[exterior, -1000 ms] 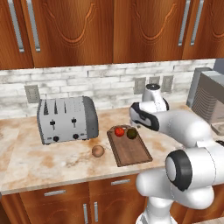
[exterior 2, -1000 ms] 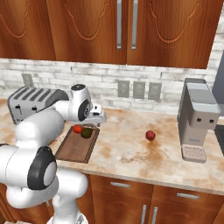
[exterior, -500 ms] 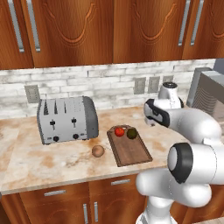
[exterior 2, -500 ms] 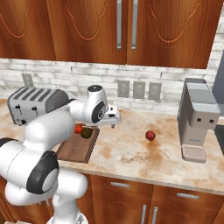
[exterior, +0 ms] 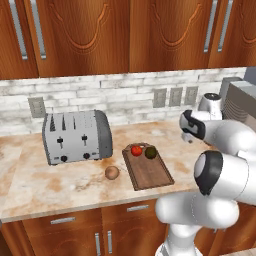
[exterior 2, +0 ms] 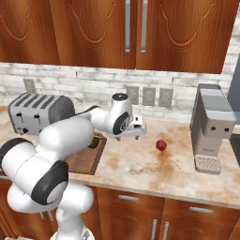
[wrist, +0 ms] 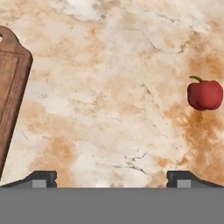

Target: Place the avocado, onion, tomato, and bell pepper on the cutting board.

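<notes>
The gripper (wrist: 112, 177) hangs over bare marbled counter (exterior: 60, 187), between the cutting board (exterior: 148, 170) and the red bell pepper (wrist: 204, 94); its fingers (wrist: 41, 178) are spread wide apart and hold nothing; in the right base view the gripper (exterior 2: 136, 133) sits just left of the bell pepper (exterior 2: 161, 145), apart from it, and in the left base view the gripper (exterior: 189, 135) is right of the board.

The cutting board (exterior 2: 89, 159) lies flat near the front of the counter; on its far end rest the red tomato (exterior: 136, 150) and the dark avocado (exterior: 150, 152), side by side and near each other; the avocado (exterior 2: 95, 142) peeks out behind the arm in the right base view; one edge of the board (wrist: 11, 92) shows at the left of the hand view.

The tan onion (exterior: 112, 172) sits on the counter just left of the board, off it; a silver toaster (exterior: 76, 136) stands farther left, towards the wall; a grey coffee machine (exterior 2: 211, 127) stands at the right, well apart from the bell pepper.
</notes>
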Available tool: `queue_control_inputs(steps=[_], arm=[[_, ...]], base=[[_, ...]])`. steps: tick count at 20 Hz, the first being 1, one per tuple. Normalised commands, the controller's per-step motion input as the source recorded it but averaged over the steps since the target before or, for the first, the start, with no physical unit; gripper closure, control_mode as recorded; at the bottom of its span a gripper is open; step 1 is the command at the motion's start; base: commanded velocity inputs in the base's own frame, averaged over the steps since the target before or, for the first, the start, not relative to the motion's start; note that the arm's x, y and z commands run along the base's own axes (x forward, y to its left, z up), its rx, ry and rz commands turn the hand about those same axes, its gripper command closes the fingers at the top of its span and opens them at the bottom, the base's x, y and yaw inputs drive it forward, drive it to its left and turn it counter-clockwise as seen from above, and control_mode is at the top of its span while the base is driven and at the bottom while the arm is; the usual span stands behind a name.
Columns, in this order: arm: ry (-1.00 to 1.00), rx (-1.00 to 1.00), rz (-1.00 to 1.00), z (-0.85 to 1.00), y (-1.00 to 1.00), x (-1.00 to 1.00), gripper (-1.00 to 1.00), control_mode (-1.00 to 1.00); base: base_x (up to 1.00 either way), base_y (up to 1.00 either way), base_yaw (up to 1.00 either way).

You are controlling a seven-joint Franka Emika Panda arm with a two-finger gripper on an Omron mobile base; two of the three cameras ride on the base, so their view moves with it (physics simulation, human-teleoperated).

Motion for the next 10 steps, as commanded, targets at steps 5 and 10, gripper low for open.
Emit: queue_control_inputs(steps=[5,10], arm=[[0.01,0.00,0.00,0.00,-0.58,0.03,-1.00,-1.00],[0.01,0.00,0.00,0.00,-0.54,0.06,-1.00,-1.00]], base=[[0.00,0.00,0.00],[0.00,0.00,0.00]])
